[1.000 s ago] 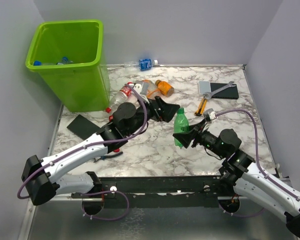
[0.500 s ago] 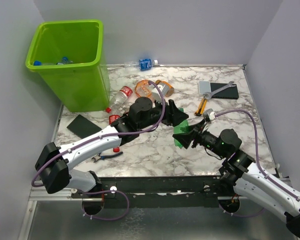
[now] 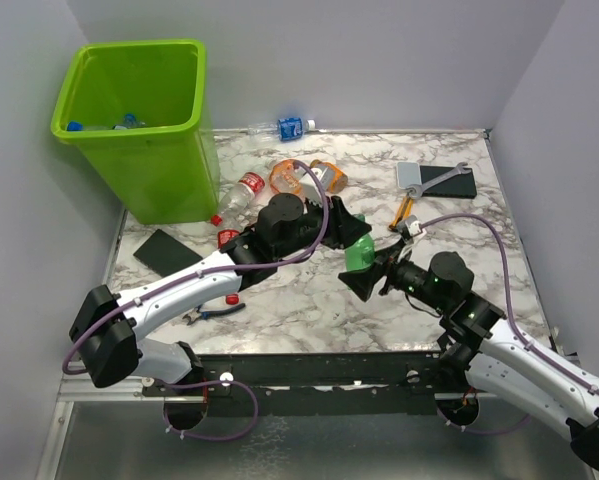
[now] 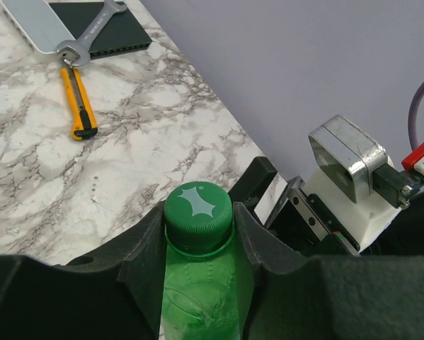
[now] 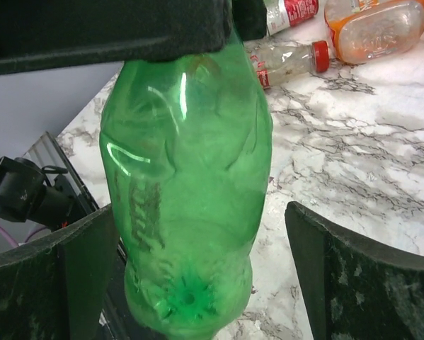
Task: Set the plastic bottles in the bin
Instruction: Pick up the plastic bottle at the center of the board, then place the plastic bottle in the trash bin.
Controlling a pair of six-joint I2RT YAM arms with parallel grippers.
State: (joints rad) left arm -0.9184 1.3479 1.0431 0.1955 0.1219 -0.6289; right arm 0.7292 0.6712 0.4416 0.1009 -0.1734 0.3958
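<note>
A robotics lab test cell (plain grey walls (image 3: 379, 60) boxing in a marbled table (image 3: 309, 300), arms (image 3: 169, 292) bolted on).

Labels on the plastic bottles (image 3: 242, 189) are too small to read.

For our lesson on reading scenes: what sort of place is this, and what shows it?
Probably a robot test cell: a marble-patterned table boxed in by plain grey walls, a left arm and right arm bolted at its near edge, and loose bottles near a green bin.
</note>
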